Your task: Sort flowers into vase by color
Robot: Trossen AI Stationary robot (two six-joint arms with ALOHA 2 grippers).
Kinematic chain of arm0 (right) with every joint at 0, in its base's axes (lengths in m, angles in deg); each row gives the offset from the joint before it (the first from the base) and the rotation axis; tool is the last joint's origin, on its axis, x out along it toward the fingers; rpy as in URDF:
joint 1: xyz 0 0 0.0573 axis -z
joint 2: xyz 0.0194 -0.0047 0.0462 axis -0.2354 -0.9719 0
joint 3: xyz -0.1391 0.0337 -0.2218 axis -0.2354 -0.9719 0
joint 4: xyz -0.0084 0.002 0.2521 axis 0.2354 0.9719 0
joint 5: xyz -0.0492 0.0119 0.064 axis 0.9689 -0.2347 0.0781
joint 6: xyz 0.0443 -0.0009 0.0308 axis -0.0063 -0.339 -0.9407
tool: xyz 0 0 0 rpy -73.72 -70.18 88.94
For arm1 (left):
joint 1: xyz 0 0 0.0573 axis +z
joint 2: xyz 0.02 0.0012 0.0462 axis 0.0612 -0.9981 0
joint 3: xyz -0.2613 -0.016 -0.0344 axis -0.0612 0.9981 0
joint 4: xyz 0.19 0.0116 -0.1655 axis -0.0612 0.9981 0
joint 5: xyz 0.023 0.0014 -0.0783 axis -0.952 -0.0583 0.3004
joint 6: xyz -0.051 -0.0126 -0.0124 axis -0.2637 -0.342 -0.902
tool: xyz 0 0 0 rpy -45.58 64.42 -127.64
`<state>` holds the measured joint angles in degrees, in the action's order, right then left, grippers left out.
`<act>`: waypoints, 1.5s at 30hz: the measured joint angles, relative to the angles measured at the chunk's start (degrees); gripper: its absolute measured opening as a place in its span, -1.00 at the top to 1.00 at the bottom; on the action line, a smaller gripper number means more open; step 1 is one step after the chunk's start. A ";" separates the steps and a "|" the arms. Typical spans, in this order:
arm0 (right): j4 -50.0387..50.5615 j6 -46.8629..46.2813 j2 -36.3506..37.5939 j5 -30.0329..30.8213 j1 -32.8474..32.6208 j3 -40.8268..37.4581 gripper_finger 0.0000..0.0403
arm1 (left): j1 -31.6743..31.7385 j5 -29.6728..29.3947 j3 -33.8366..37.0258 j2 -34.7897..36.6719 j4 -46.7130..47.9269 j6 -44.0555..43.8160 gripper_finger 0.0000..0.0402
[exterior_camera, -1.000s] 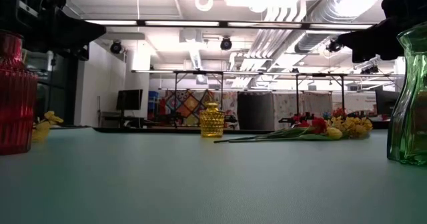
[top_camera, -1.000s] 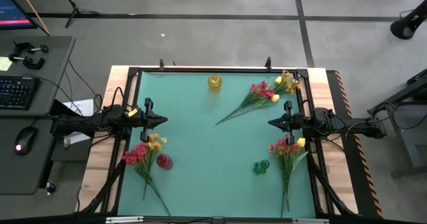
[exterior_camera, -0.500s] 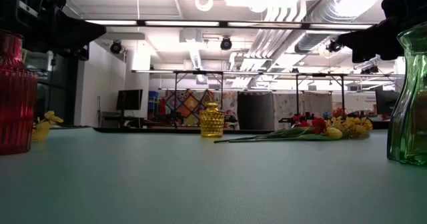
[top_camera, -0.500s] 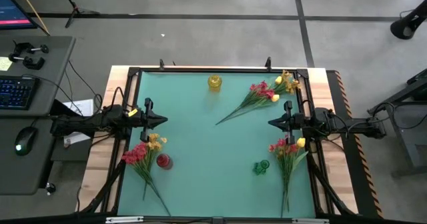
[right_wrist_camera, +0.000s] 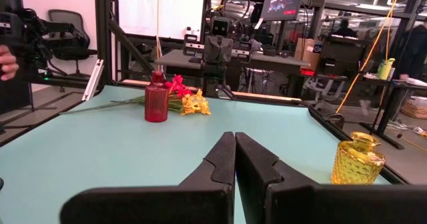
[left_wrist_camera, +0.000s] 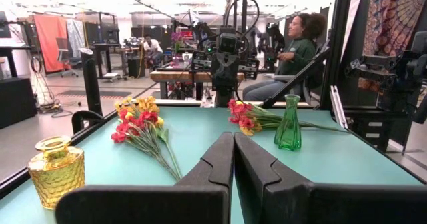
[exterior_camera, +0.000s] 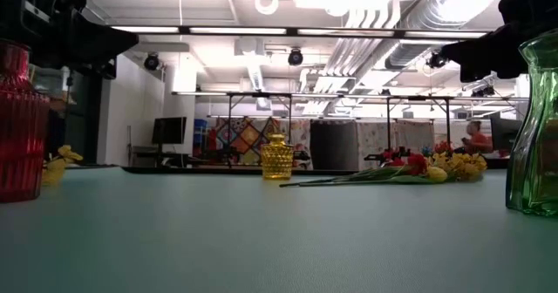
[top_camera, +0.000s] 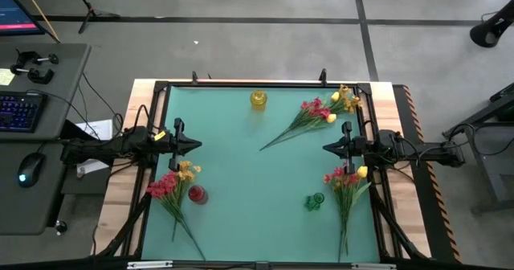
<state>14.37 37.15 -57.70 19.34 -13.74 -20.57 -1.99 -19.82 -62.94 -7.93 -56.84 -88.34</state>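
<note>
Three mixed bunches of red-pink, orange-yellow and yellow flowers lie flat on the teal table: one at the far right (top_camera: pixel 317 116), one at the near right (top_camera: pixel 347 191), one at the near left (top_camera: pixel 172 191). A yellow vase (top_camera: pixel 258 100) stands at the far edge, a red vase (top_camera: pixel 197 194) beside the near-left bunch, a green vase (top_camera: pixel 313 201) beside the near-right bunch. My left gripper (top_camera: pixel 196 145) hovers shut at the left edge, and my right gripper (top_camera: pixel 327 148) hovers shut at the right edge. They point at each other across the table.
A black frame (top_camera: pixel 241 83) runs round the table. The middle of the teal surface (top_camera: pixel 249 169) lies bare between the two grippers. People sit and stand in the room beyond the table, away from it.
</note>
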 joint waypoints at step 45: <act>0.00 0.00 0.00 0.02 -0.01 0.00 1.00 | 0.00 0.02 0.00 -0.01 -0.07 -3.86 1.00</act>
<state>14.37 37.15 -57.69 19.36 -13.76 -20.57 -1.99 -19.80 -62.94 -7.95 -56.91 -92.20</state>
